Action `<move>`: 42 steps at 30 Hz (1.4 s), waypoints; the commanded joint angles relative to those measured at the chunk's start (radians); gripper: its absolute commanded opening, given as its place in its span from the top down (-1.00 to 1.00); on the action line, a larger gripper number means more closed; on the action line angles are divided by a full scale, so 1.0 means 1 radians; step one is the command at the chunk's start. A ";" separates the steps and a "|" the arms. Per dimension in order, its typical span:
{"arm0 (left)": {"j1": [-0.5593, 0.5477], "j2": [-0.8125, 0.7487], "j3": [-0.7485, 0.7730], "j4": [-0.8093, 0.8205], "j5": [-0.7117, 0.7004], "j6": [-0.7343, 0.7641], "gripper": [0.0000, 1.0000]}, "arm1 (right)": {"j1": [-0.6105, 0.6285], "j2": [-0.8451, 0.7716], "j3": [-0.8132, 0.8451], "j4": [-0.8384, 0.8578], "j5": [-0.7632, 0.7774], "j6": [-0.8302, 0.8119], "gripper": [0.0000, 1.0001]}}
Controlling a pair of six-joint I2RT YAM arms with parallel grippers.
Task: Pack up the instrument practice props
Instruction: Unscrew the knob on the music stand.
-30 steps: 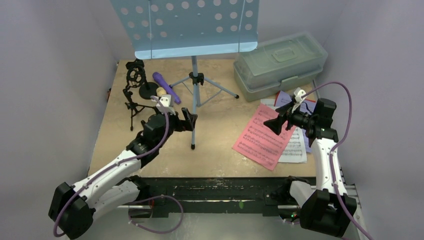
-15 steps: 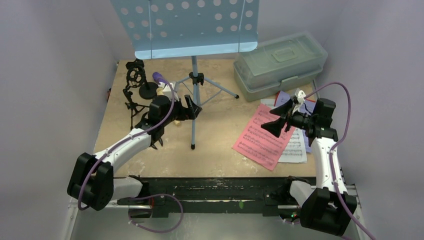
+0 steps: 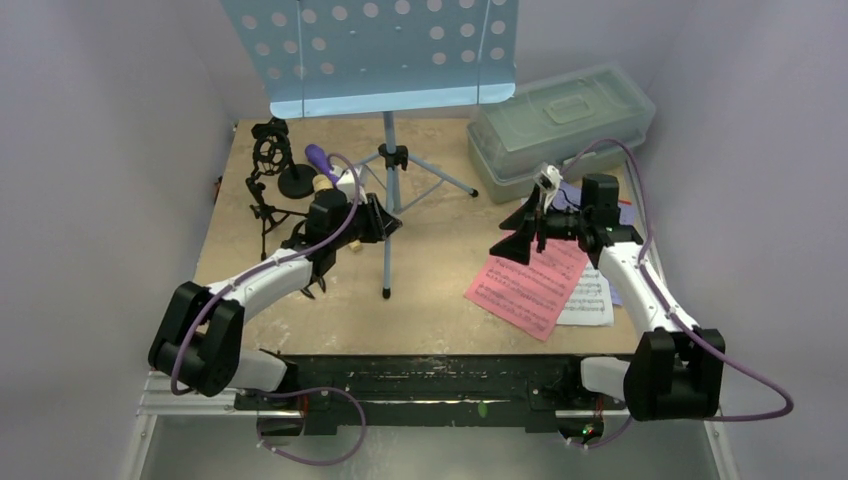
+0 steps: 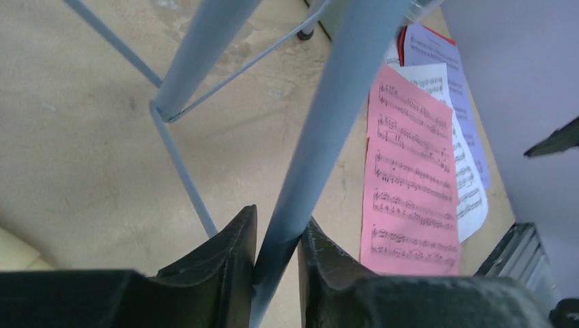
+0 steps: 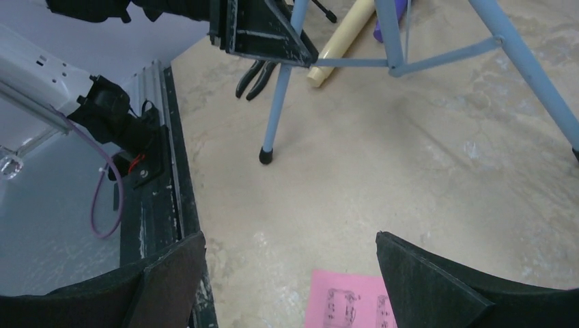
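Note:
The pale-blue perforated music rack (image 3: 380, 50) stands on its tripod at the back. My left gripper (image 3: 385, 222) is shut on its front leg (image 4: 321, 137), and the tube sits tight between both fingers (image 4: 232, 260). My right gripper (image 3: 520, 235) hangs open over the far end of the pink page (image 3: 530, 285), holding nothing. White (image 3: 592, 298) and lavender (image 3: 572, 193) pages lie partly under the pink one. A purple microphone (image 3: 318, 158) and a tan one (image 5: 341, 41) lie behind my left gripper. Black mic holders, one with a ring (image 3: 268, 148) and one round-based (image 3: 296, 180), stand at the far left.
A translucent grey-green box (image 3: 560, 125) with its lid shut sits at the back right, just behind my right arm. The rack's other two legs (image 5: 519, 55) spread to the back left and back right. The black rail (image 5: 153, 178) runs along the table's near edge.
My left arm reached forward to the rack's front leg and its jaws closed on it. My right arm swung left and toward the back, over the pink page, still open.

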 commanded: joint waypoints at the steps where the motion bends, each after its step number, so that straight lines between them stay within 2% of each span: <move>1: 0.005 0.026 0.039 0.082 0.074 -0.034 0.73 | 0.089 0.035 0.125 0.223 0.115 0.227 -0.95; 5: -0.002 0.027 0.010 0.154 0.124 -0.093 1.00 | 0.156 0.097 0.175 0.490 0.144 0.494 -0.93; 7: -0.019 0.027 0.000 0.171 0.131 -0.112 1.00 | 0.182 0.143 0.194 0.657 0.189 0.672 -0.93; 11: -0.087 0.016 -0.006 0.178 0.102 -0.126 1.00 | 0.240 0.226 0.222 0.849 0.272 0.865 -0.92; 16: -0.143 -0.013 -0.034 0.189 0.056 -0.149 1.00 | 0.336 0.329 0.256 0.952 0.353 0.921 -0.89; 24: -0.148 -0.045 -0.081 0.195 0.042 -0.174 1.00 | 0.419 0.448 0.330 1.011 0.410 0.933 -0.75; 36: -0.148 -0.078 -0.108 0.209 0.048 -0.196 1.00 | 0.444 0.493 0.358 0.990 0.394 0.819 0.06; 40: -0.148 -0.093 -0.119 0.210 0.046 -0.204 1.00 | 0.444 0.505 0.352 1.045 0.344 0.742 0.81; 41: -0.149 -0.097 -0.122 0.211 0.046 -0.207 1.00 | 0.444 0.502 0.346 1.047 0.346 0.713 0.95; 42: -0.148 -0.101 -0.125 0.211 0.046 -0.209 1.00 | 0.445 0.498 0.340 1.048 0.348 0.674 1.00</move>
